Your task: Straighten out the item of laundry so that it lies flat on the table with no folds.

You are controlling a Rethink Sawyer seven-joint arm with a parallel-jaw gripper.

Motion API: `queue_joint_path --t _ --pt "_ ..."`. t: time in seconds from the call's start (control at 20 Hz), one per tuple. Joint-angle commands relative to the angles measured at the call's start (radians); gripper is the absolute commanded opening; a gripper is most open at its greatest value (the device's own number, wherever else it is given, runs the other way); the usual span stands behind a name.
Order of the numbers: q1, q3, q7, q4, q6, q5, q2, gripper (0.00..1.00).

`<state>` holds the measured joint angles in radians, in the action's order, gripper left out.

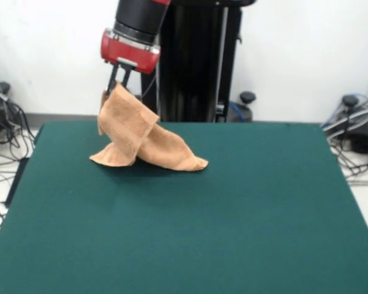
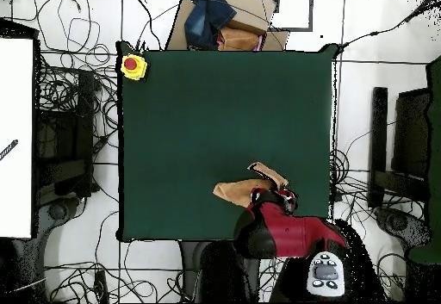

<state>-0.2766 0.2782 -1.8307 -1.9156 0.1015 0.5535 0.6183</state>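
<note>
The item of laundry [image 1: 139,136] is an orange-tan towel, bunched and folded. One corner is lifted off the table [image 1: 233,214] while the rest trails down onto the green top left of centre. My gripper [image 1: 118,86] hangs from the red and black arm and is shut on the towel's raised corner. In the overhead view the towel [image 2: 245,189] lies near the table's lower right edge [image 2: 320,145], partly hidden under the red arm, and the gripper itself is hidden there.
A yellow box with a red button [image 2: 133,65] sits at one table corner. Cardboard and blue cloth [image 2: 222,21] lie beyond the far edge. Cables cover the floor around the table. The black pedestal [image 1: 193,61] rises behind the towel.
</note>
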Motion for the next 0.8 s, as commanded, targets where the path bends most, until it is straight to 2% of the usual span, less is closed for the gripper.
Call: queue_joint_path --t 0.05,0.45,0.7,0.8 --pt "-0.034 -0.136 -0.097 0.034 -0.054 -0.014 -0.028 0.00" --pt "-0.037 -0.134 -0.103 0.050 -0.035 -0.020 -0.052 0.00" --pt "0.011 -0.066 -0.132 0.046 0.015 -0.040 -0.057 0.00" --pt "0.045 -0.026 -0.108 0.061 -0.020 -0.029 -0.042 0.00"
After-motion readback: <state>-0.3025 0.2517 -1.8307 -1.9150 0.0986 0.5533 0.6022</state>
